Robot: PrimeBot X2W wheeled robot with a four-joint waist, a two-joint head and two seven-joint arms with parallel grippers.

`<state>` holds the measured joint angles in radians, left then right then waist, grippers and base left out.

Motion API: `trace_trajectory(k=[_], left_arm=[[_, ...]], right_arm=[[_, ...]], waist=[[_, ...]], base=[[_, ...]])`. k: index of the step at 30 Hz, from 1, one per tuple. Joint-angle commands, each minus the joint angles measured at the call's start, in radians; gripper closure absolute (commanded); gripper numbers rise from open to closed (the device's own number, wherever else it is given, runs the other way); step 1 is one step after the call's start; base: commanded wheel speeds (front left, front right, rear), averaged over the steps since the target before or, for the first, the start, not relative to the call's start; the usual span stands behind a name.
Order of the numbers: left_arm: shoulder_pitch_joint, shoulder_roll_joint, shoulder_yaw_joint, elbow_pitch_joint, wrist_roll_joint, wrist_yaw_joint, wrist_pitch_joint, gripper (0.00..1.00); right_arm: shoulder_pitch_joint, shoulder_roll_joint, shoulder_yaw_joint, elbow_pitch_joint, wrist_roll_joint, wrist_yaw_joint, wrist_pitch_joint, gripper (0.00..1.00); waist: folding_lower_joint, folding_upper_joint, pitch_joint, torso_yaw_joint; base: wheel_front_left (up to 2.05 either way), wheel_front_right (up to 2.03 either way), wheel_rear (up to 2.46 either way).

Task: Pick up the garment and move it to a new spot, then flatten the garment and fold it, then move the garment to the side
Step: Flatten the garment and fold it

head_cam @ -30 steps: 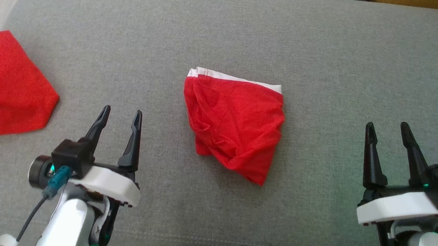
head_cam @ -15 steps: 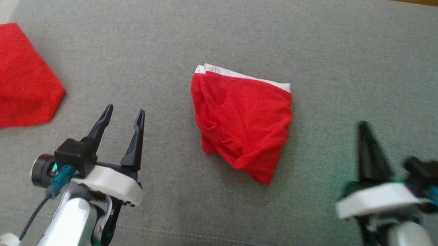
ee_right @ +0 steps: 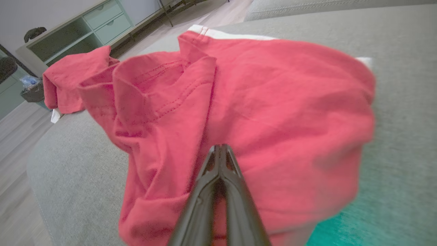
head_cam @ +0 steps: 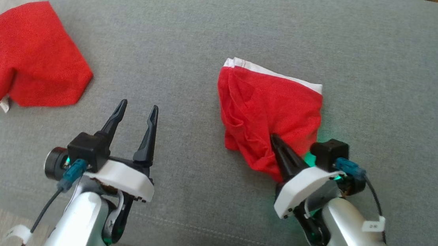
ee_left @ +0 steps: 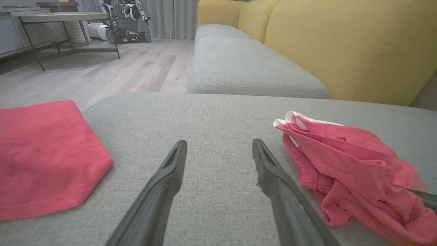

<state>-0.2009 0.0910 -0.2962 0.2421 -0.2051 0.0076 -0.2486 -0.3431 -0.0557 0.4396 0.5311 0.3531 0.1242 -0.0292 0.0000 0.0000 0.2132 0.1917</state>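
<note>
The garment (head_cam: 267, 111), red with a white waistband, lies crumpled in the middle of the grey cushion (head_cam: 210, 39). It also shows at the right of the left wrist view (ee_left: 348, 160) and large in the right wrist view (ee_right: 273, 102). My right gripper (head_cam: 274, 137) is shut, its joined tips (ee_right: 220, 147) resting on the garment's near part; I see no cloth pinched between them. One dark fingertip (ee_left: 425, 198) of it pokes out at the cloth's edge. My left gripper (head_cam: 139, 105) hovers open over bare cushion left of the garment, nothing between its fingers (ee_left: 220, 143).
A second red cloth (head_cam: 31, 51) lies at the cushion's left end, partly over the edge. Behind are another grey seat (ee_left: 245, 68), a yellow sofa back (ee_left: 341, 44), wood floor (ee_left: 136, 68) and a round table (ee_left: 58, 17). A cabinet (ee_right: 85, 30) stands beyond.
My right gripper shut in the air, then swung left and down onto the garment's near part. The head camera turned, shifting the whole scene rightward. The left gripper stayed open.
</note>
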Motion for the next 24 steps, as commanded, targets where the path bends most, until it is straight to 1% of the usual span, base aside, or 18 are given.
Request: trace_trajectory(k=[1,5,9,17,21,24], left_arm=[[-0.048,0.007,0.029,-0.026,-0.007,-0.002,-0.011,0.00],[-0.049,0.003,0.028,-0.022,-0.008,-0.002,-0.012,0.00],[-0.049,-0.001,0.030,-0.021,-0.009,-0.002,-0.013,0.00],[-0.042,-0.004,0.037,-0.026,-0.007,-0.003,-0.013,0.00],[-0.031,-0.005,0.046,-0.027,-0.007,0.001,-0.013,0.00],[-0.018,-0.001,0.056,-0.028,-0.006,0.004,-0.013,0.00]], right_arm=[[-0.039,0.005,0.034,-0.010,0.012,0.007,-0.021,1.00],[-0.077,0.005,0.107,0.046,0.050,0.007,-0.045,1.00],[-0.120,0.005,0.195,0.060,0.085,0.007,-0.072,1.00],[-0.161,0.005,0.368,0.075,0.132,0.007,-0.038,1.00],[-0.170,0.005,0.383,0.076,0.158,0.007,-0.066,1.00],[-0.171,0.005,0.349,0.050,0.166,0.007,-0.114,1.00]], waist=[[0.0000,0.0000,0.005,0.009],[0.0000,0.0000,0.008,0.017],[0.0000,0.0000,0.006,0.020],[0.0000,0.0000,0.000,0.017],[0.0000,0.0000,-0.010,0.004],[0.0000,0.0000,-0.025,-0.015]], base=[[0.00,0.00,0.00],[0.00,0.00,0.00],[0.00,0.00,0.00],[0.00,0.00,0.00],[0.00,0.00,0.00],[0.00,0.00,0.00]])
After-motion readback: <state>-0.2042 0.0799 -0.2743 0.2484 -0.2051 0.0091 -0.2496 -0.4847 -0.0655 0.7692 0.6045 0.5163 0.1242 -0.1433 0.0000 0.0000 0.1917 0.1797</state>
